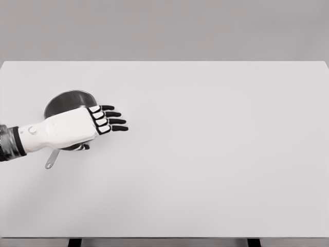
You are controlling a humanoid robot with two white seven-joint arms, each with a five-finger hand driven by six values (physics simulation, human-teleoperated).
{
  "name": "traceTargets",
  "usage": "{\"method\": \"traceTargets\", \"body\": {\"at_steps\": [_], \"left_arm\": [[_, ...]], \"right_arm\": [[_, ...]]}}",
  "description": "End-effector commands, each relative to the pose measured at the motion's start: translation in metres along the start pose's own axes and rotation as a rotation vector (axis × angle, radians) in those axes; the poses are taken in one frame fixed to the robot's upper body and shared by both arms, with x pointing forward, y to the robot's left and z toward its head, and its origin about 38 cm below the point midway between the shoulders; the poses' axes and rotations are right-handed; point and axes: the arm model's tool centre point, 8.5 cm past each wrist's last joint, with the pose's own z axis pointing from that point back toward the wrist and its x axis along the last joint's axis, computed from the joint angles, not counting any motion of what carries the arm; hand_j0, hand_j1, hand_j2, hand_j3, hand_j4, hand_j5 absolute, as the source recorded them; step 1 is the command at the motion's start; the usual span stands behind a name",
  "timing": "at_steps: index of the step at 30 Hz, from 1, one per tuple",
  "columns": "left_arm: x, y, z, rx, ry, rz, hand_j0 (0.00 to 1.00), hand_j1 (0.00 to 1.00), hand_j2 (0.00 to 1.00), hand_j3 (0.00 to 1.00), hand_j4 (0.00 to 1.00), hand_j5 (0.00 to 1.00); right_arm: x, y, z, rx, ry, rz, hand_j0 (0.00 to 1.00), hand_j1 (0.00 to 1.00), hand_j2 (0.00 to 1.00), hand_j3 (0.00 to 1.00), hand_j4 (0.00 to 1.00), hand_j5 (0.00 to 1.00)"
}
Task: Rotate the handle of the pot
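Your pot (pixel 66 101) sits on the left part of the desk (pixel 205 170), nearer the far edge than the near one. It is a dark, round metal vessel seen from above, and only its far rim and a slice of its interior show, because the hand covers the rest. Its handle (pixel 52 160) is a slim grey metal strip that comes out from under the wrist and points toward you and slightly left, ending in a small rounded loop that lies over the desk surface.

Your left hand (pixel 85 123) lies over the near right part of the pot, back of the hand up. The arm comes in from the left edge, with a dark sleeve at the border and a white forearm and palm shell after it. The four black fingers (pixel 115 121) are stretched out flat and side by side, pointing to the right, past the pot's rim and over bare desk. They are released and grasp nothing that you can see. A dark bit of the thumb shows just below the palm, close to where the handle meets the pot; you cannot tell whether it touches the handle.

The desk itself is a plain white slab filling most of the view, with a grey wall behind it and two dark legs at the bottom edge.
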Motion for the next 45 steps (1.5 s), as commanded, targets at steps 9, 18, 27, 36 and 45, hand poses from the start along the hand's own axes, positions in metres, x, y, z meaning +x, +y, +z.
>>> {"method": "traceTargets", "body": {"at_steps": [9,18,27,36,45], "left_arm": [[0.013,-0.023,-0.002,-0.068,-0.043,0.045,1.0,1.0,1.0,1.0,1.0,1.0],[0.01,-0.025,0.005,-0.103,-0.03,0.018,1.0,1.0,1.0,1.0,1.0,1.0],[0.009,-0.027,0.007,-0.123,-0.023,-0.01,1.0,1.0,1.0,1.0,1.0,1.0],[0.002,-0.022,0.011,-0.134,0.0,-0.054,1.0,1.0,1.0,1.0,1.0,1.0],[-0.005,-0.015,0.015,-0.142,0.03,-0.111,1.0,1.0,1.0,1.0,1.0,1.0]], "right_arm": [[0.0,0.0,0.0,0.0,0.001,0.0,1.0,1.0,1.0,1.0,1.0,1.0],[0.0,0.0,0.0,0.0,-0.001,0.0,1.0,1.0,1.0,1.0,1.0,1.0],[0.0,0.0,0.0,0.0,-0.001,0.0,1.0,1.0,1.0,1.0,1.0,1.0],[0.0,0.0,0.0,0.0,0.001,0.0,1.0,1.0,1.0,1.0,1.0,1.0],[0.0,0.0,0.0,0.0,0.001,0.0,1.0,1.0,1.0,1.0,1.0,1.0]]}}
